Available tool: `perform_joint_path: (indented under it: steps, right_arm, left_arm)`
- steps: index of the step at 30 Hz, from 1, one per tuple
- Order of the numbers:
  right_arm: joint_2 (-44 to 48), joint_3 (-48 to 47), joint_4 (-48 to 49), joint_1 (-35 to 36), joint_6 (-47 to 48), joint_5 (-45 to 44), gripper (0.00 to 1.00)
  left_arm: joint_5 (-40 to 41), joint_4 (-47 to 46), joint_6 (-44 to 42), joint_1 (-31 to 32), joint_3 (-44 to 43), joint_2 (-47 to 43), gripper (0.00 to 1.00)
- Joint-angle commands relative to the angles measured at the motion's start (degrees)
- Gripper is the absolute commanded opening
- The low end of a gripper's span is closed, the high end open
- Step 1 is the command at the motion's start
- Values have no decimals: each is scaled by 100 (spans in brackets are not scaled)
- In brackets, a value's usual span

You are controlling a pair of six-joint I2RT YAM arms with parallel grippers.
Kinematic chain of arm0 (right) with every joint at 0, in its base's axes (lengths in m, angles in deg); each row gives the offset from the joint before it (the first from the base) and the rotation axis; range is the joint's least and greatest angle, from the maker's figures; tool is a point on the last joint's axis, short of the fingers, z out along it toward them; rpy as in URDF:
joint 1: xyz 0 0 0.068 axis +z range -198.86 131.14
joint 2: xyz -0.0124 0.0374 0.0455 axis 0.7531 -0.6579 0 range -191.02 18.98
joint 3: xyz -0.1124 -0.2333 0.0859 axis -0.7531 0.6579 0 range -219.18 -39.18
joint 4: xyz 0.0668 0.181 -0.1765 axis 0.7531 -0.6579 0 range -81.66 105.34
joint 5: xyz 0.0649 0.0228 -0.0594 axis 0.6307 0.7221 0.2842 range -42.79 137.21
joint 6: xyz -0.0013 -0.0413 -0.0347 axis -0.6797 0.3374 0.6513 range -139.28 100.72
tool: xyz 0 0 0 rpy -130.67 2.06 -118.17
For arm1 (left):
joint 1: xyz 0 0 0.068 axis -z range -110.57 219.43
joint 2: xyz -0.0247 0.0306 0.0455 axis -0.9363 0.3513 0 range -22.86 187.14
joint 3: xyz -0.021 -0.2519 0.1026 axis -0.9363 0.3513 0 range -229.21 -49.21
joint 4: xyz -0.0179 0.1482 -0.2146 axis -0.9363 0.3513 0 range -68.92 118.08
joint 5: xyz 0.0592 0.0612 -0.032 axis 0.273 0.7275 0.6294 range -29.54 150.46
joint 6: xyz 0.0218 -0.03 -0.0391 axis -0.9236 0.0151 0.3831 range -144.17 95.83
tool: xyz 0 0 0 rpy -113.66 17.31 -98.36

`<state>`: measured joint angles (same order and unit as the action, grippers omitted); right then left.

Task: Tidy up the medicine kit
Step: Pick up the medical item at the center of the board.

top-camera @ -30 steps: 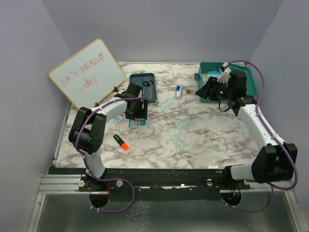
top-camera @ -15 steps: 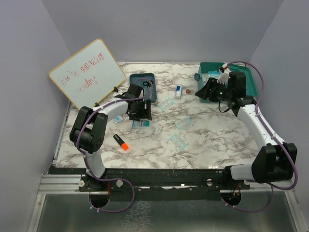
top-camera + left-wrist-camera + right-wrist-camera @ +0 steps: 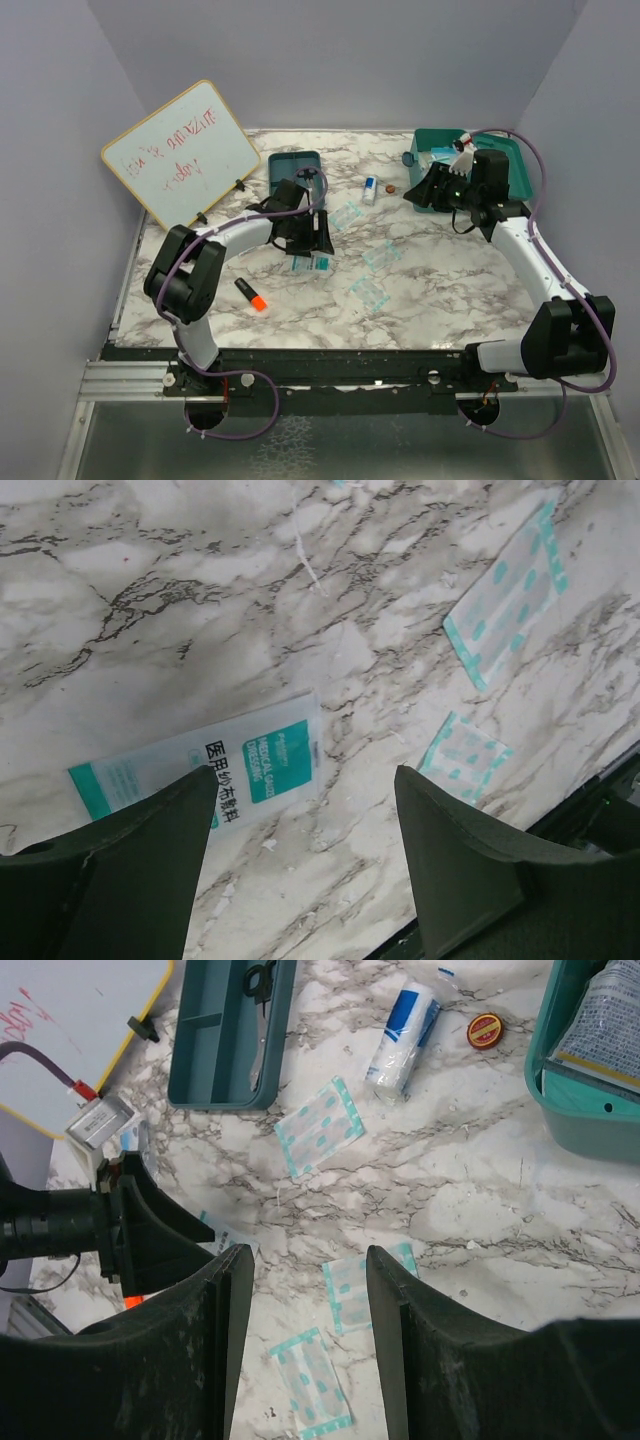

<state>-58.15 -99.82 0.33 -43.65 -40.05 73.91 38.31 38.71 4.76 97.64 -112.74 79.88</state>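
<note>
The medicine kit [image 3: 497, 160], an open teal box holding packets, stands at the back right; its corner shows in the right wrist view [image 3: 585, 1110]. My right gripper [image 3: 422, 190] is open and empty, hovering just left of the kit, over plaster packets in its wrist view [image 3: 310, 1290]. My left gripper [image 3: 318, 240] is open and empty, low over the table centre-left. A white and teal gauze dressing packet [image 3: 310, 263] lies flat beside it, partly under its left finger in the left wrist view [image 3: 200, 770].
A flat teal tray [image 3: 295, 168] with scissors [image 3: 258, 980] lies at the back. Plaster packets [image 3: 348, 215] [image 3: 382, 257] [image 3: 368, 295], a bandage roll [image 3: 370, 190], a red tin [image 3: 392, 186] and an orange marker [image 3: 252, 294] lie scattered. A whiteboard [image 3: 180, 150] leans at left.
My left gripper has moved right and slightly nearer, away from the flat tray. The gauze packet has shifted right with it. The right arm has not moved.
</note>
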Motion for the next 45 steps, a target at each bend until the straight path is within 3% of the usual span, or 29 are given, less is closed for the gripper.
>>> perform_joint_path:
  steps: [1,13,19,23,32,45]
  right_arm:
    - [80,93,121,49,-71,220,55]
    - [-153,323,459,721,-424,238,55]
    - [-596,267,701,1450,-582,50,55]
    - [-980,231,939,1927,-692,-21,55]
    - [-2029,8,1378,2722,-742,-76,55]
    - [-3096,-270,1632,2893,-502,-109,57]
  left_arm:
    - [-123,-62,25,10,-72,-549,73]
    - [705,834,-752,-389,95,-992,60]
    - [421,944,-888,-535,353,-849,22]
    - [369,947,-910,-535,479,-759,8]
    - [344,804,-962,-535,594,-306,0]
    - [302,777,-977,-553,438,-52,0]
